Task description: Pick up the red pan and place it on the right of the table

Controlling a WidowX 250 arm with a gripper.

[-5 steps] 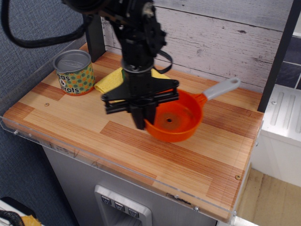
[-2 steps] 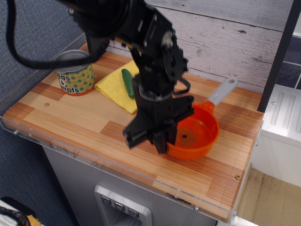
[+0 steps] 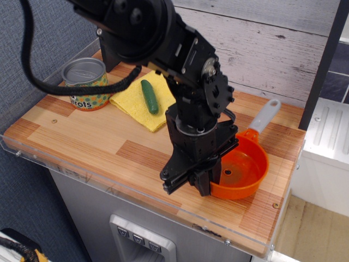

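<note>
The rectangular wooden surface [image 3: 82, 139] of light and reddish-brown striped planks carried everything. The black robot arm [image 3: 163, 49] reached down over its right part, probably because the task asked for that side. Its fingers [image 3: 204, 183] were clamped on the near-left rim of the small round orange-red plastic pan [image 3: 240, 172] with a light-grey straight handle [image 3: 264, 115]. The pan sat at the right front of the surface, close to its clear rim; whether it rested or hung just above, I could not tell. Far left of the pan stood a dotted tin can [image 3: 84, 83], with a yellow cloth [image 3: 143, 103] and a green cucumber [image 3: 149, 96] beside it.
</note>
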